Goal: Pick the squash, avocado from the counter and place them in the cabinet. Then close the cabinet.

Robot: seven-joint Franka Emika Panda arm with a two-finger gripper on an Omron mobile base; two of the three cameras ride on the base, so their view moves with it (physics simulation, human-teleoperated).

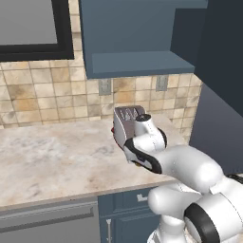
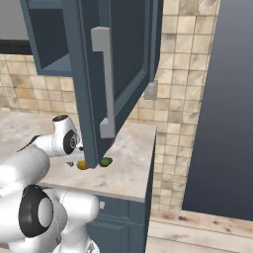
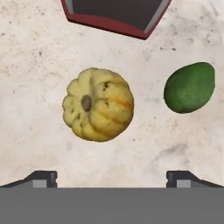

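In the hand view the squash (image 3: 98,104), a ribbed yellow-orange ball, lies on the marbled counter (image 3: 35,144) straight below my hand. The dark green avocado (image 3: 189,87) rests to its right, apart from it. My gripper (image 3: 111,179) hangs above them, open, its fingertips (image 3: 41,178) spread wide with nothing between. From the right base view the squash (image 2: 82,165) and avocado (image 2: 105,161) peek out under the open cabinet door (image 2: 118,59). The cabinet (image 1: 137,61) stands open above the counter (image 1: 57,152), its shelf bare.
A silver toaster (image 1: 129,121) with a red base stands just behind the fruit (image 3: 116,15). The open door with its bar handle (image 2: 105,84) juts out over the counter's right end (image 2: 141,173). A tall dark panel (image 2: 222,99) rises right of the counter.
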